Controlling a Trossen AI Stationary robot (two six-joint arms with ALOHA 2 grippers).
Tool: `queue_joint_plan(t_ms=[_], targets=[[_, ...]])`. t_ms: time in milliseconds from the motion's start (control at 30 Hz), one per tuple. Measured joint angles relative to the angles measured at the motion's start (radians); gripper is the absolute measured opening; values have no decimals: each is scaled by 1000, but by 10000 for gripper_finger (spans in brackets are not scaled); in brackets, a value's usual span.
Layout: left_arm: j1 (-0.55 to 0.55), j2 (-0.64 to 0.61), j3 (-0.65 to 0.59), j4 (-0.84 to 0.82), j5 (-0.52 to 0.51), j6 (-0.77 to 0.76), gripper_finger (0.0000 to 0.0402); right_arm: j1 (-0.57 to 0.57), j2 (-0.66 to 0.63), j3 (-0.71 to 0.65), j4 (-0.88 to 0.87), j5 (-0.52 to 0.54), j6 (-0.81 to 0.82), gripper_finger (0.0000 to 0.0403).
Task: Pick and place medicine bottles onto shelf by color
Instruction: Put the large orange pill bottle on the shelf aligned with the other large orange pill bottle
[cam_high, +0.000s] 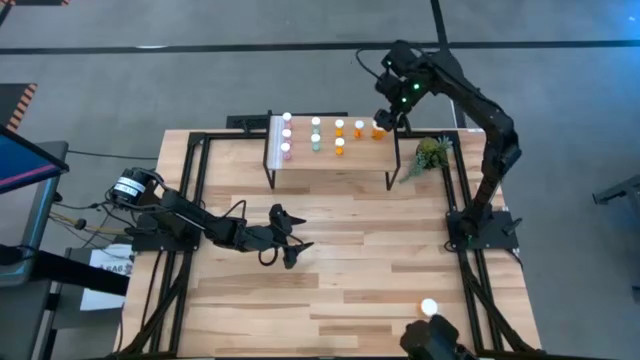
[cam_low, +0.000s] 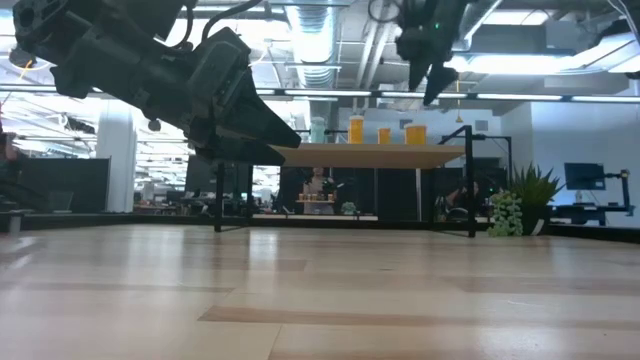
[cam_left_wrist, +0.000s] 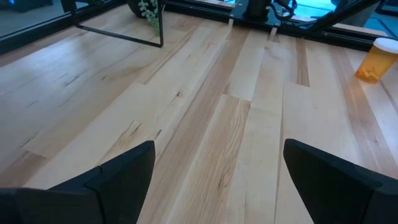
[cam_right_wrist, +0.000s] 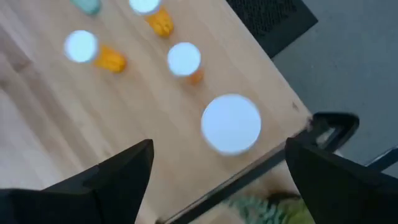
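The shelf (cam_high: 330, 158) stands at the table's far side with several white-capped bottles upright on it: pink ones (cam_high: 287, 134) at its left end, teal ones (cam_high: 316, 143) beside them, orange ones (cam_high: 339, 145) toward its right end. My right gripper (cam_high: 386, 122) hangs open above the shelf's right end. A wide orange bottle's white cap (cam_right_wrist: 231, 123) stands below its spread fingers, apart from them. Another orange bottle (cam_high: 428, 308) stands on the table near the front edge and also shows in the left wrist view (cam_left_wrist: 378, 59). My left gripper (cam_high: 299, 238) is open and empty, low over the table's middle.
A small green plant (cam_high: 432, 155) stands on the table by the shelf's right legs. Black frame rails (cam_high: 196, 180) run along the table's left and right sides. Bare tabletop (cam_high: 380, 250) lies between the shelf and the front edge.
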Motion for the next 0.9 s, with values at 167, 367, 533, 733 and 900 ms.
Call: queue_joint_plan(t_ms=[167, 367, 533, 733, 900], targets=[[0, 0, 0, 0, 1, 0, 344, 28, -7, 96, -117, -1, 90, 385], [0, 0, 0, -4, 3, 0, 344, 159, -120, 77, -159, -3, 106, 386], [0, 0, 0, -3, 0, -10, 344, 328, -248, 34, -109, -3, 153, 385], [-1, 0, 0, 7, -21, -17, 344, 575, -404, -115, -28, 49, 296, 386], [-22, 0, 0, 66, -35, 43, 344, 744, -495, -272, -20, 100, 346, 385]])
